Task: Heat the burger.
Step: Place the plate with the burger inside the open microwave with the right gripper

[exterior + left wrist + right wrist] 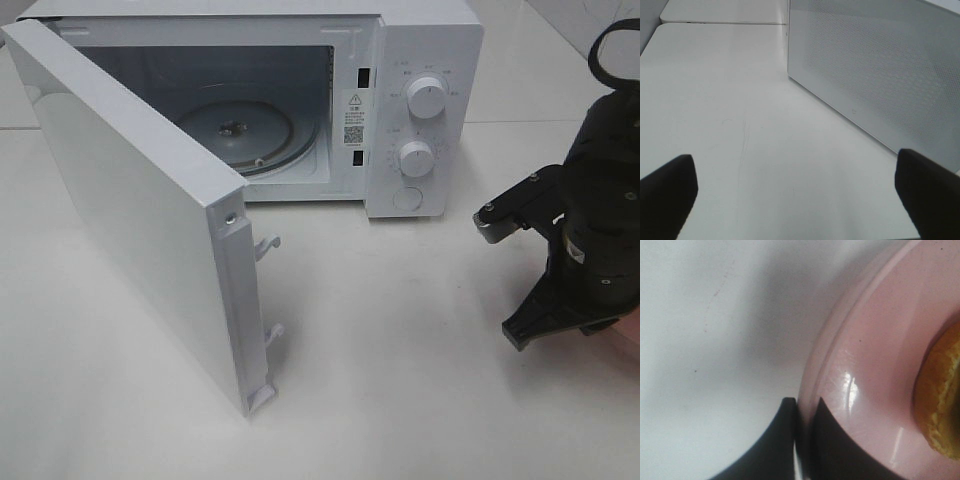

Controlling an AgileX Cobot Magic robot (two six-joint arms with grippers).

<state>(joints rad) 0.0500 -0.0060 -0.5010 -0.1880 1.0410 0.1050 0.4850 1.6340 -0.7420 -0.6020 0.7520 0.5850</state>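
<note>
Right wrist, gripper clamps plate rim; burger nearby

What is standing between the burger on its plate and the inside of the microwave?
Nothing visible does. The microwave door is swung wide open and the turntable inside is bare. The right gripper is shut on the rim of the pink plate carrying the burger, right of the microwave, with only table showing between.

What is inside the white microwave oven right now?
Only the round glass turntable on the floor of the white microwave oven; no food on it. The open white door covers the cavity's front left corner.
</note>
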